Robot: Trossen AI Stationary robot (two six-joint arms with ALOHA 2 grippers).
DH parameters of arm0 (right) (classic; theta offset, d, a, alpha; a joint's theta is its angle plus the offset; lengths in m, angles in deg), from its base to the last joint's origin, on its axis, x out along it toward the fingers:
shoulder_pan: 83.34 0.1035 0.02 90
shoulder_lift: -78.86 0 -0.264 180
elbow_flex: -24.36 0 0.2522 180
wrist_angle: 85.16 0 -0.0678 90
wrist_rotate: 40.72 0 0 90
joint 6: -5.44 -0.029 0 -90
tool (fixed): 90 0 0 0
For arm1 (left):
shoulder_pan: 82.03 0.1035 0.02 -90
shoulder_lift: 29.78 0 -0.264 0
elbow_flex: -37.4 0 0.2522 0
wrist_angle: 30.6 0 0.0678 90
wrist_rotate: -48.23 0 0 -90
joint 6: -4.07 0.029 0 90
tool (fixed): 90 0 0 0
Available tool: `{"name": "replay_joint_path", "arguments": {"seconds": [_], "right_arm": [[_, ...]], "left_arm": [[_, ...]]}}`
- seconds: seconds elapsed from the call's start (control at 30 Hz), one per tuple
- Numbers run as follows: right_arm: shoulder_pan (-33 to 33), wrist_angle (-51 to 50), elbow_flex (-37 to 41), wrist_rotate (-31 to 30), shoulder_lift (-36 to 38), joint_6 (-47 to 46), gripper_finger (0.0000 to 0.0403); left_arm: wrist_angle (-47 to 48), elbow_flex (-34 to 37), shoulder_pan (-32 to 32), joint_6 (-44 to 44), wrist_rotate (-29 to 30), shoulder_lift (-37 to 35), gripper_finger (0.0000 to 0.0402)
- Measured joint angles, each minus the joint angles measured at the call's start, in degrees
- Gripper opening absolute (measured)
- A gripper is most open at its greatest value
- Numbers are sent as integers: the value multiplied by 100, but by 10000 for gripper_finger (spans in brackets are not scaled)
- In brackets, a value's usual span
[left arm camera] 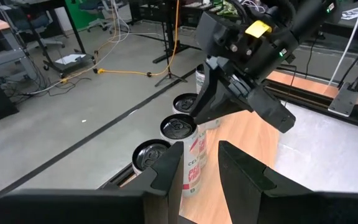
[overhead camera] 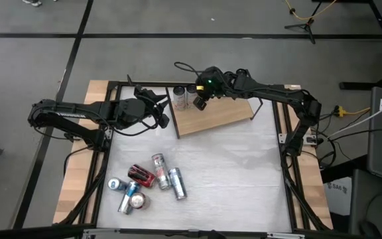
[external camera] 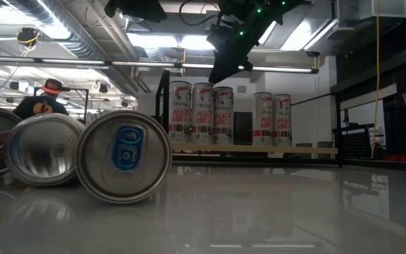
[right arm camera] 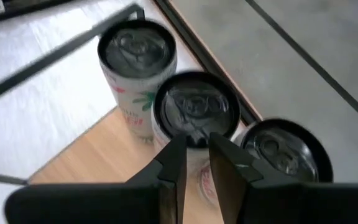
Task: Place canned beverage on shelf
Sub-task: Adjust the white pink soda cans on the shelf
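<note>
The shelf [overhead camera: 217, 116], a light-brown board in a black wire frame, lies at the table's far side. Several white cans [external camera: 201, 109] stand upright on it along its far-left edge; three tops show in the right wrist view [right arm camera: 194, 109]. My right gripper [overhead camera: 201, 101] hovers just above these cans, pointing down, fingers nearly together and empty; it also shows in the low view [external camera: 220, 70] and the left wrist view [left arm camera: 199, 117]. My left gripper [overhead camera: 159, 114] is nearly closed and empty, left of the shelf, aimed at the row of cans [left arm camera: 191, 165].
Several loose cans [overhead camera: 144, 184] lie on their sides on the white tabletop near its front left; three of them fill the low view's left [external camera: 122, 155]. The shelf's right part [overhead camera: 234, 109] holds two more white cans. A person [external camera: 44, 102] shows in the room behind.
</note>
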Motion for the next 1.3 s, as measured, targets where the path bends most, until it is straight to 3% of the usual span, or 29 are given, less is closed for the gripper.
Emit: {"name": "replay_joint_path", "arguments": {"seconds": [0.43,0.7,0.77,1.03,1.17,1.3], "right_arm": [[-2,53,4,264,248,153,66],[-69,-186,2,-1454,755,744,66],[-166,-383,0,-1611,761,794,66],[-747,-950,0,-1494,554,754,66],[-920,-946,0,-956,409,735,66],[-903,-935,0,-874,205,737,66]], "left_arm": [[0,0,0,-2,0,0,92],[0,0,-2,-4,0,0,92],[0,0,-2,-4,0,0,92],[0,0,-2,-4,2,0,92],[2,0,-1,-1,2,0,92],[2,0,-2,0,2,0,92]]}}
